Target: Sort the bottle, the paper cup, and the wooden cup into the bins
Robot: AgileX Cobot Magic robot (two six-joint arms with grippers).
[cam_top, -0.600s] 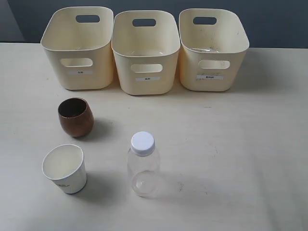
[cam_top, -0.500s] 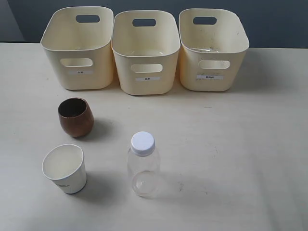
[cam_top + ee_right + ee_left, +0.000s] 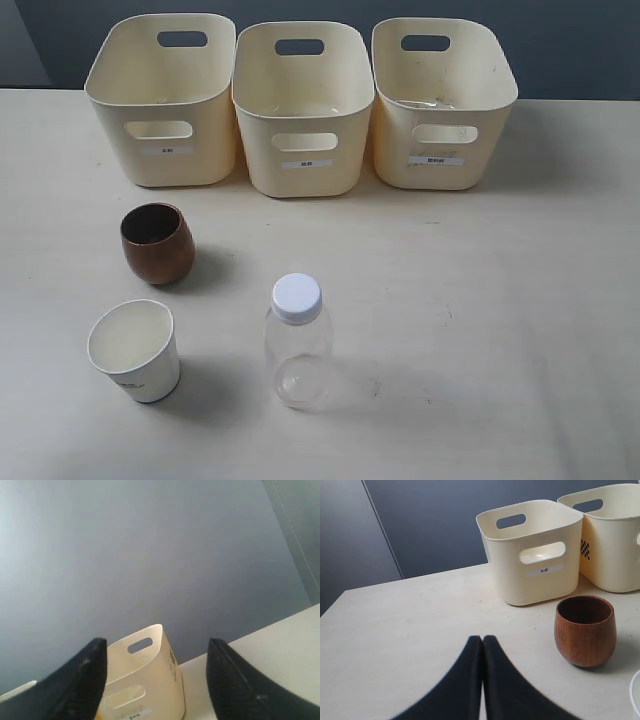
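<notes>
The clear bottle (image 3: 298, 343) with a white cap stands upright at the front middle of the table. Left of it stands the white paper cup (image 3: 135, 350), and behind that the brown wooden cup (image 3: 157, 243) (image 3: 585, 630). Three cream bins (image 3: 165, 100) (image 3: 303, 108) (image 3: 441, 102) line the back. Neither arm shows in the exterior view. My left gripper (image 3: 482, 639) is shut and empty, well above the table short of the wooden cup. My right gripper (image 3: 156, 647) is open and empty, with a bin (image 3: 142, 680) far beyond it.
The pale table (image 3: 480, 300) runs to a dark grey wall (image 3: 570, 40) behind the bins. In the left wrist view the nearest bin (image 3: 532, 550) stands behind the wooden cup, beside a second bin (image 3: 615, 535).
</notes>
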